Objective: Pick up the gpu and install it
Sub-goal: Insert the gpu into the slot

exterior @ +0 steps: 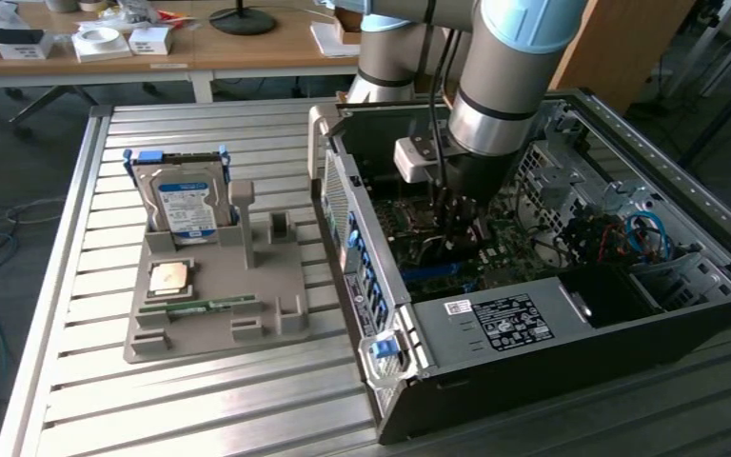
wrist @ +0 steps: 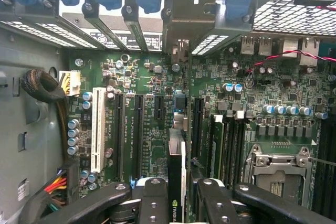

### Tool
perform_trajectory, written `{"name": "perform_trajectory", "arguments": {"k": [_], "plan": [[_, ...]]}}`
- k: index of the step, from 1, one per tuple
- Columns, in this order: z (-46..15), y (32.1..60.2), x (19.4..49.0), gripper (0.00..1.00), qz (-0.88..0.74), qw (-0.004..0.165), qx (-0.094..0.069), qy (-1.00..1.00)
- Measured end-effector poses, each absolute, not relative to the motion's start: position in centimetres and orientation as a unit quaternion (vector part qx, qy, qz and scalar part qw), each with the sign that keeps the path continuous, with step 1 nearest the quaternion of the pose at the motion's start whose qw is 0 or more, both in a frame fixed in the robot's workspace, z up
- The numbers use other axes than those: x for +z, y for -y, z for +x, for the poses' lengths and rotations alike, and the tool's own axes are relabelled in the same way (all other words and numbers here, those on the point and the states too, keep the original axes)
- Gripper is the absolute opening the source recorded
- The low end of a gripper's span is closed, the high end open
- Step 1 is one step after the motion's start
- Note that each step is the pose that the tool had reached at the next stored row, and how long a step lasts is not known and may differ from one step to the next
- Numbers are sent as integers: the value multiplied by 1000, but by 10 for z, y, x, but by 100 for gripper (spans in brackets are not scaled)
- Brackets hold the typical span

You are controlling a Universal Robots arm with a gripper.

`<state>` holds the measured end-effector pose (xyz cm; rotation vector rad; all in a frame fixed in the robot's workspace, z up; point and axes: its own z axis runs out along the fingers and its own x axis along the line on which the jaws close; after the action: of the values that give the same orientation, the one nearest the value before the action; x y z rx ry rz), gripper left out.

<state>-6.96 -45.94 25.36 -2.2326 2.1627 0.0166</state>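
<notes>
Holding gpu [wrist: 176,169] edge-on | gripper [wrist: 177,195] over motherboard [wrist: 157,150] | black slots [wrist: 139,129] alongside

There is one gpu [wrist: 176,184], one hard drive [exterior: 187,202], one memory stick [exterior: 201,306] and one processor chip [exterior: 170,277]. One grey holder [exterior: 222,271] and one computer case [exterior: 569,381] are present.

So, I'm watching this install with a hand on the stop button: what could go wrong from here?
The gripper holds the gpu edge-on over the motherboard. If it is not lined up with a black slot, pushing down could stress card or board. The memory slots lie close beside the card, so sideways drift might knock them.
</notes>
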Motion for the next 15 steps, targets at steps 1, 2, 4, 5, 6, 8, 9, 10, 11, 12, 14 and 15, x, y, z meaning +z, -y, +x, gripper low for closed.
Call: {"name": "perform_trajectory", "arguments": {"k": [1, 2, 4, 5, 6, 8, 9, 10, 11, 12, 14, 15], "plan": [[-70, 459, 253, 26, -718, 16, 5, -696], [-70, 460, 253, 26, -718, 16, 5, -696], [-70, 460, 253, 26, -718, 16, 5, -696], [-70, 459, 252, 26, -718, 16, 5, -696], [-70, 459, 252, 26, -718, 17, 5, -696], [-70, 459, 251, 26, -718, 16, 5, -696], [-70, 459, 251, 26, -718, 16, 5, -696], [-70, 460, 251, 26, -718, 16, 5, -696], [-70, 460, 251, 26, -718, 16, 5, -696], [-70, 459, 251, 26, -718, 16, 5, -696], [-70, 459, 251, 26, -718, 17, 5, -696], [-71, 459, 251, 26, -718, 17, 5, -696]]}}
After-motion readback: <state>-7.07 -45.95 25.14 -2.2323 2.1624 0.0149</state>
